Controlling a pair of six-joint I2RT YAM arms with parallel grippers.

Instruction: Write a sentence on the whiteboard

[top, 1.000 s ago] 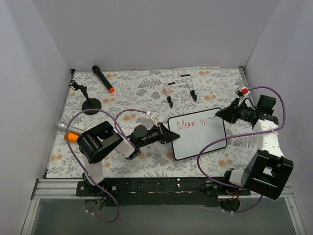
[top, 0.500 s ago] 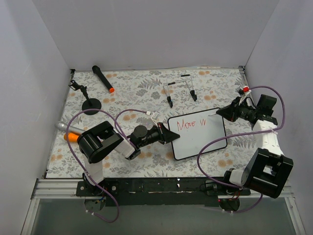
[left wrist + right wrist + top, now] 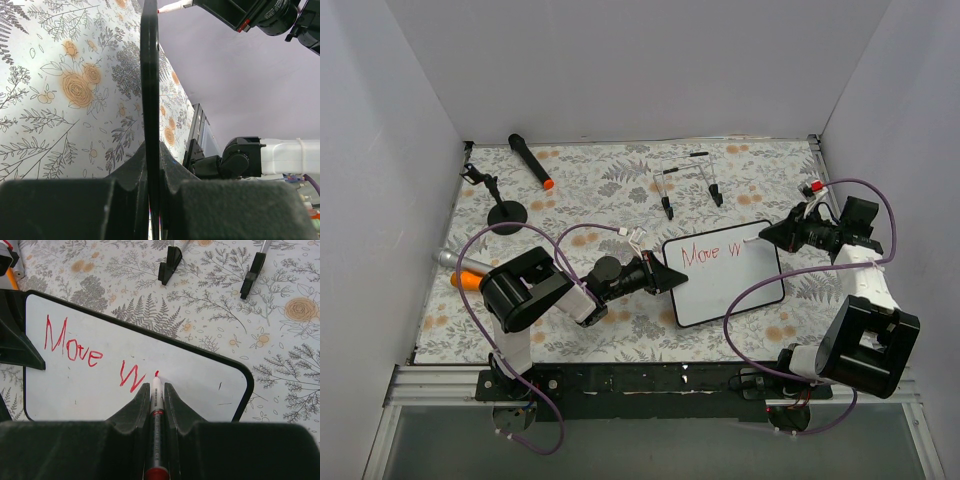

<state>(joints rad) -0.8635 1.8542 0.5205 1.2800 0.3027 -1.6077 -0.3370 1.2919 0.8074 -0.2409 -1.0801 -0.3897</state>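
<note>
1. So, my left gripper (image 3: pixel 670 277) is clamped on the left edge of the small glossy white whiteboard with a thin black frame and rounded corners (image 3: pixel 730 285). In the left wrist view that board edge runs straight up out of the pinch, seen edge-on between both fingers.
2. Whiteboard sits on the floral-print table cover (image 3: pixel 600 190), centre-right, between my two arms, its long side slanting up to the right. Can't tell whether it lies fully flat.
3. My right gripper (image 3: pixel 767 236) is clenched around a white-barrelled red marker pen (image 3: pixel 155 407). The barrel runs between the fingers and the red tip is down on the board, just right of the last letter.
4. Thin red handwritten sentence (image 3: pixel 90 357) reads "Move W", plus a tiny red stroke at the pen tip. It runs along the upper part of the board, slanted.
5. Past the board's far edge there are two small black clip-like feet (image 3: pixel 170 260) on thin rods, apart from the board.
6. Far left of the cover: black cylindrical marker with orange end (image 3: pixel 531 161), with a black round-base stand (image 3: pixel 506 211) near it.
7. Orange object (image 3: pixel 470 279) beside my left arm, partly hidden.
</note>
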